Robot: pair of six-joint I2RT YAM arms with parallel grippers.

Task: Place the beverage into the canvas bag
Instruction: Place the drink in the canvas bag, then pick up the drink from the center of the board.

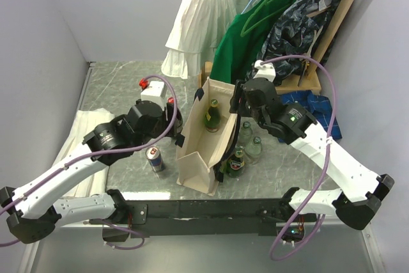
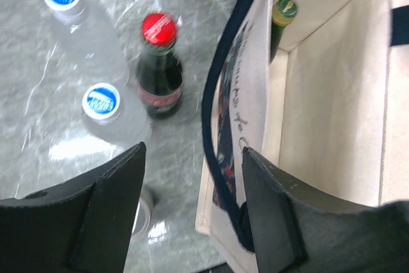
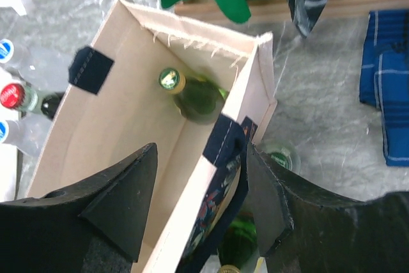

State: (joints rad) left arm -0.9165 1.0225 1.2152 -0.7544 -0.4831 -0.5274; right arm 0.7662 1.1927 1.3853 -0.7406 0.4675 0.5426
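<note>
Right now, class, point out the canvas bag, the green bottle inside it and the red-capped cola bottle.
canvas bag (image 1: 195, 169): top view, its near outer wall.
green bottle (image 3: 197, 101): right wrist view, its shoulder.
red-capped cola bottle (image 2: 158, 29): left wrist view, its red cap.

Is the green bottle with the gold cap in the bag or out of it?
In. The green glass bottle sits inside the tall cream canvas bag, with its walls around it.
</note>
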